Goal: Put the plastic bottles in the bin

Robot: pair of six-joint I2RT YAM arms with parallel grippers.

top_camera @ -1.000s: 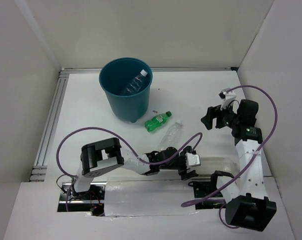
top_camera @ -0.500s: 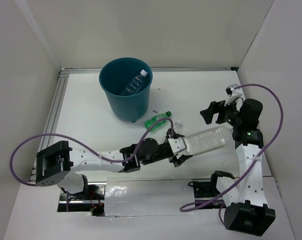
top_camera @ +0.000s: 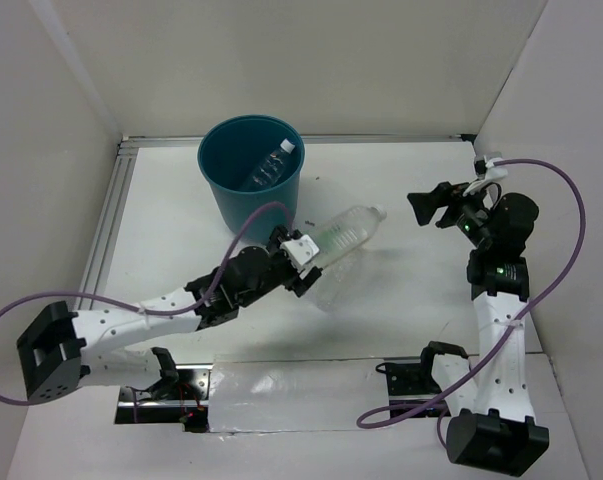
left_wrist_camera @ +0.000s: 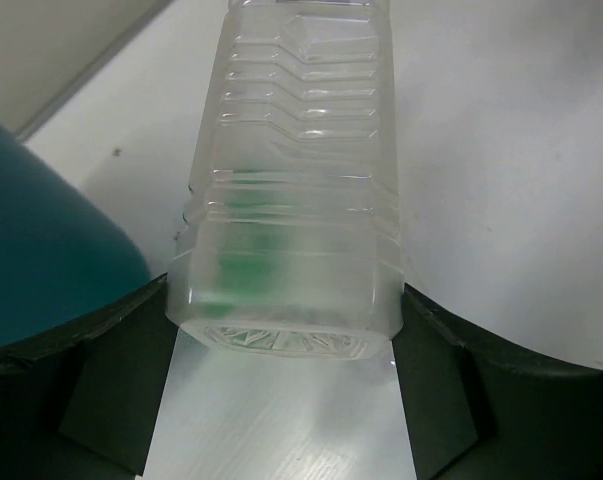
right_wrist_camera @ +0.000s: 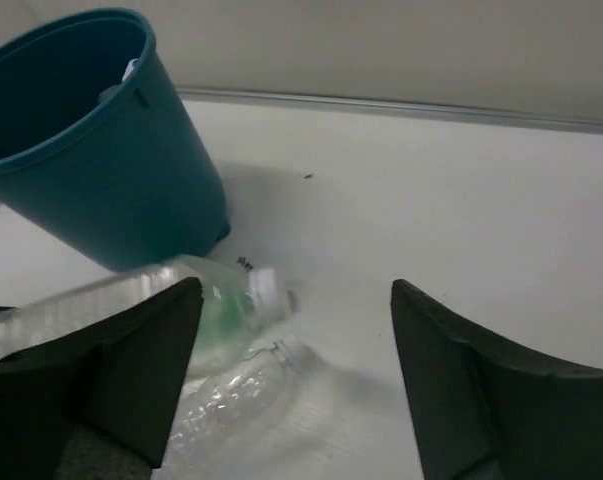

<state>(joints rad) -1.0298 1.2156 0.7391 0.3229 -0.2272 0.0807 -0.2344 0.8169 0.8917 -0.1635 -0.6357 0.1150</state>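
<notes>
White table (top_camera: pixel 401 190) — pale, perhaps foam-board, walls (top_camera: pixel 311 60)

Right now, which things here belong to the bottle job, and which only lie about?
Job:
bin
clear bottle in the left fingers
bottle inside the bin
green bottle
crumpled bottle on the table

Lying about:
purple cables
metal rail
dark speck

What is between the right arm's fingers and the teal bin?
From the top camera: the capped end of the clear bottle, held in the left arm's fingers, reaches into that stretch; otherwise bare table.
</notes>
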